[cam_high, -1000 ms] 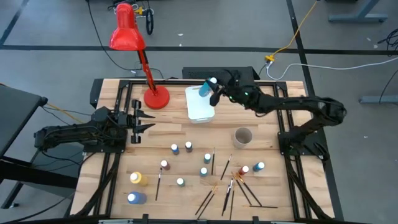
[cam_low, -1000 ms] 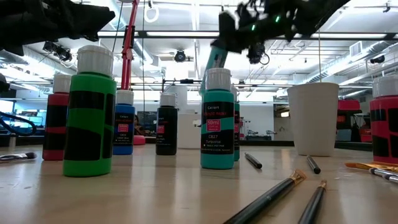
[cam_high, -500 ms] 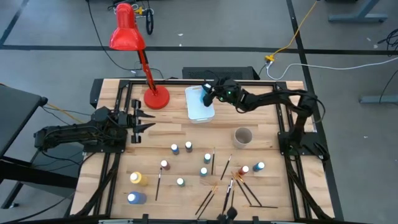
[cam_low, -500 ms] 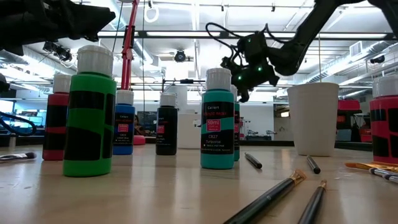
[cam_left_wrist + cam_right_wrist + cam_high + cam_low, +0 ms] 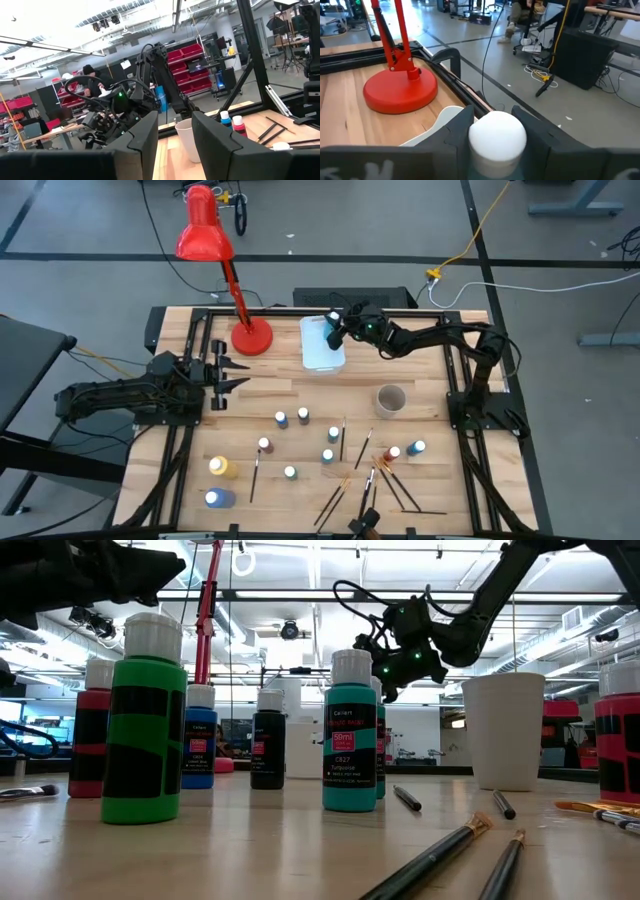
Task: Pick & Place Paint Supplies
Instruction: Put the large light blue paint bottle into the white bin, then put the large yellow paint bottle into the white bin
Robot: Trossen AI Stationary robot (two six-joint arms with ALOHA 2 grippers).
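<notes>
— What is the setting?

— A wooden table (image 5: 300,395) on a grey workshop floor, with shelving and red bins in the room behind. A red desk lamp (image 5: 205,240) stands with its base near the table's far edge, just beside a white tub (image 5: 322,355).

— Where is the right gripper (image 5: 335,327)?

— It reaches over the far end of the white tub. In its wrist view a white-capped bottle (image 5: 497,137) sits between its two dark fingers (image 5: 452,132). The fingers flank the cap closely, but I cannot tell whether they press on it or stand slightly off it. From above, a bit of light blue shows at the gripper, over the tub.

— And the left gripper (image 5: 228,373)?

— It waits over the table's left edge, apart from everything. Its wrist view shows the two fingers (image 5: 145,137) parted with a clear gap and nothing between them.

— Where are the rest of the paint supplies?

— On the near half of the table. Small bottles (image 5: 292,418) stand scattered around the middle, a yellow bottle (image 5: 219,466) and a blue bottle (image 5: 215,498) toward the near left corner, and two more bottles (image 5: 405,450) to the right. Paintbrushes (image 5: 375,480) lie loose near the near edge, several crossing each other. A pale cup (image 5: 390,398) stands upright between the tub and the brushes.

— Anything from the low camera?

— A green bottle (image 5: 149,720) and a teal bottle (image 5: 350,735) stand nearest, upright.
</notes>
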